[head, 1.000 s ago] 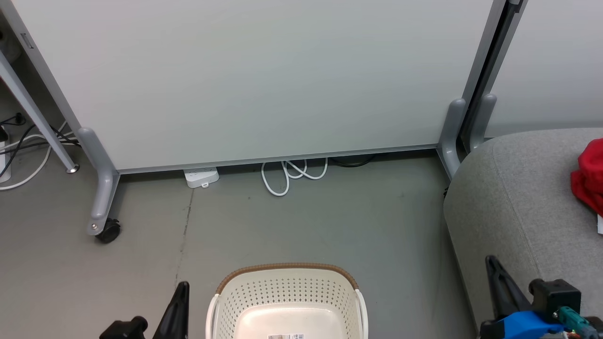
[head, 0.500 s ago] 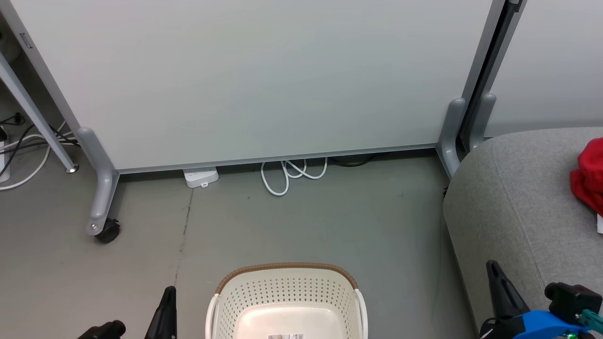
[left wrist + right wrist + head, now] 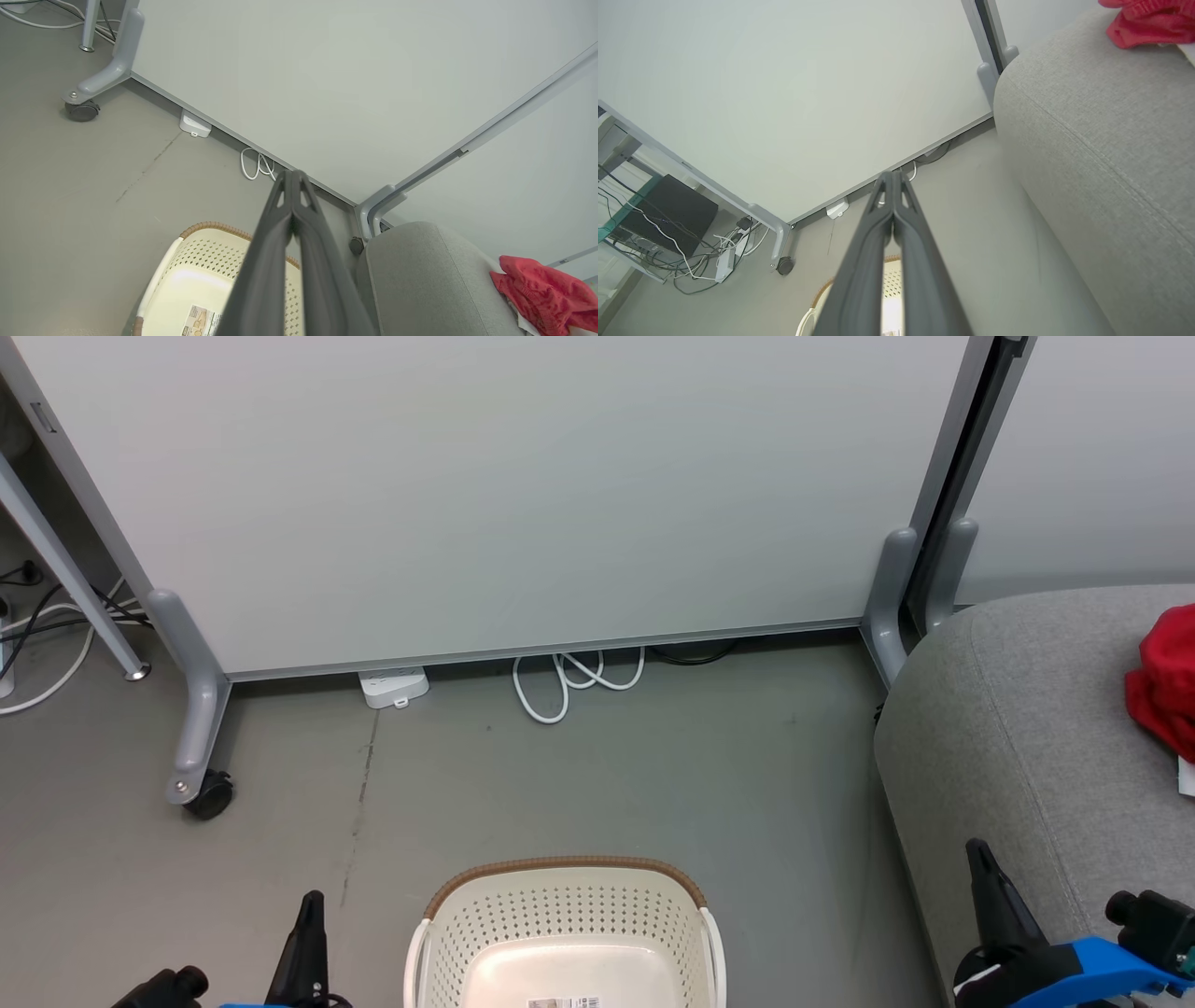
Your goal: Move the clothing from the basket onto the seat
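Note:
The cream basket [image 3: 566, 933] with its brown rim stands on the floor at the bottom centre; its visible floor holds just a paper label. It also shows in the left wrist view as basket [image 3: 196, 275]. Red clothing [image 3: 1162, 683] lies on the grey seat [image 3: 1027, 737] at the right edge, seen also as clothing [image 3: 542, 291] and clothing [image 3: 1148, 21]. My left gripper [image 3: 306, 905] is low, left of the basket, shut and empty. My right gripper [image 3: 977, 851] is low, over the seat's front corner, shut and empty.
A pale partition panel [image 3: 523, 495] on castor feet [image 3: 207, 795] runs across the back. A white power strip [image 3: 394, 687] and coiled white cable [image 3: 569, 681] lie at its base. More cables [image 3: 47, 625] and a table leg are far left.
Both grippers have stayed at about the same height; the left one slid slightly left. The camera shifted slightly. Basket and clothing stayed put.

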Motion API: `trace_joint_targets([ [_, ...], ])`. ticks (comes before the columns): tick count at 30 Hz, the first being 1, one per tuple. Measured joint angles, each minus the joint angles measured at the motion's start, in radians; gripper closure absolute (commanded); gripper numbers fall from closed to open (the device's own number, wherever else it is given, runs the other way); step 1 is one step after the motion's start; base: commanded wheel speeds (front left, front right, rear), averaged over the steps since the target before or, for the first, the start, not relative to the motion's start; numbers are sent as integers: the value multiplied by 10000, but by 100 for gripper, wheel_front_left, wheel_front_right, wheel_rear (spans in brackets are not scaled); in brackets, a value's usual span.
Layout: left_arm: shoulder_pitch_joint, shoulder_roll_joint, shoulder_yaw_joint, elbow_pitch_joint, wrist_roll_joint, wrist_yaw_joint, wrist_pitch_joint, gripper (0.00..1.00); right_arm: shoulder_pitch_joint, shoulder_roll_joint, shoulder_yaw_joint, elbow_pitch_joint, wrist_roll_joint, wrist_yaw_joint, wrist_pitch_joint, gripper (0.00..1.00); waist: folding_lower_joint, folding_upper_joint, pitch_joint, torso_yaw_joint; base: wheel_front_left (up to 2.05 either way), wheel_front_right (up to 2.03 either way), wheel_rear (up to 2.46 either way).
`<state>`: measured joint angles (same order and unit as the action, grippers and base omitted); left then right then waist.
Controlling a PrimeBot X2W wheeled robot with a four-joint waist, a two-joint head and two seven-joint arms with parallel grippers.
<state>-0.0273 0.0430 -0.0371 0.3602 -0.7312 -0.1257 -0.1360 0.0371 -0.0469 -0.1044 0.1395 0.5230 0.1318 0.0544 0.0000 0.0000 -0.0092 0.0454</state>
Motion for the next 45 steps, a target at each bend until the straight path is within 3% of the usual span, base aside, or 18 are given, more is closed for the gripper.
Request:
trace_joint_targets([
  [19,-198,6,410,-318,-2476,-2,704,100,-385,-2,-19,293,3055,-2,161,100,0,0,25,-92,0,0,0],
  [45,-405,17,861,-646,-5028,-4,1436,100,-833,-4,-44,596,6209,-8,337,100,0,0,57,-211,0,0,0],
])
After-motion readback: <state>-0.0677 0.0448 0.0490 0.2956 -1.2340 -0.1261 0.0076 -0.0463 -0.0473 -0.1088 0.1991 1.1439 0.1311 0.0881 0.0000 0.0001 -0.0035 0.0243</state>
